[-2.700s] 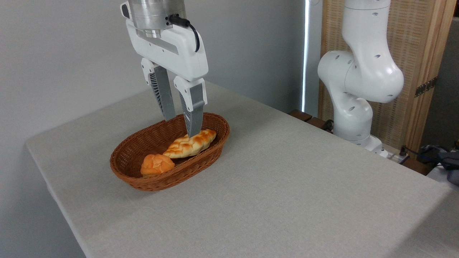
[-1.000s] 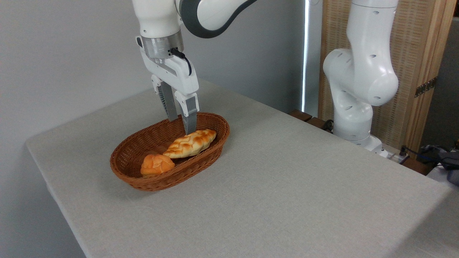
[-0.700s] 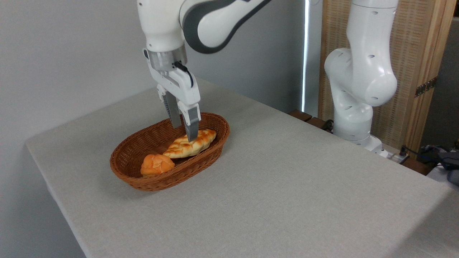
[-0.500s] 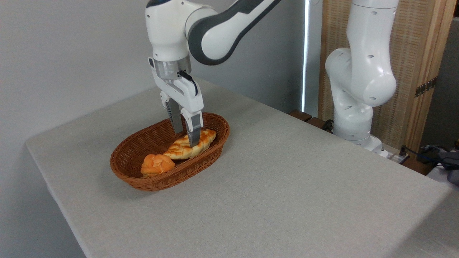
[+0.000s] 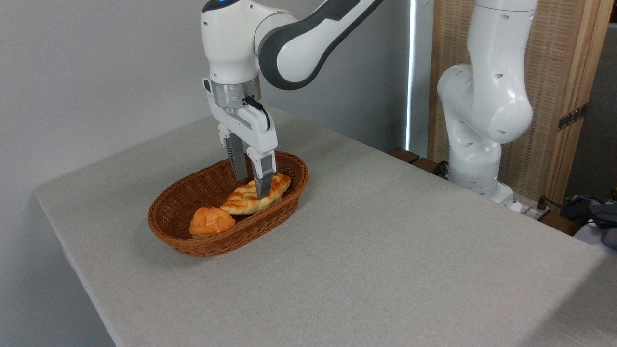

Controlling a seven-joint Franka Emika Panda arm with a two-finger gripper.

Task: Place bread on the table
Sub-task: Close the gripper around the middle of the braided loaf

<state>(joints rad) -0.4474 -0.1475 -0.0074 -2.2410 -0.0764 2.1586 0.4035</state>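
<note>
The bread (image 5: 239, 201), a braided golden loaf, lies in the right half of a brown wicker basket (image 5: 219, 242) on the grey-beige table (image 5: 395, 250). My gripper (image 5: 251, 187) points straight down into the basket and is open. Its near finger (image 5: 264, 180) is in front of the loaf's middle, and the far finger goes down behind the loaf, with its tip in view. The loaf still rests in the basket.
A small round orange bun (image 5: 211, 220) sits in the basket's left end. The arm's white base (image 5: 482, 120) stands past the table's right far edge, before a wooden screen. The table's bare top stretches right of and in front of the basket.
The gripper has come down from above the basket and shifted a good way sideways, so its fingers now straddle the loaf. The loaf and the bun have stayed put.
</note>
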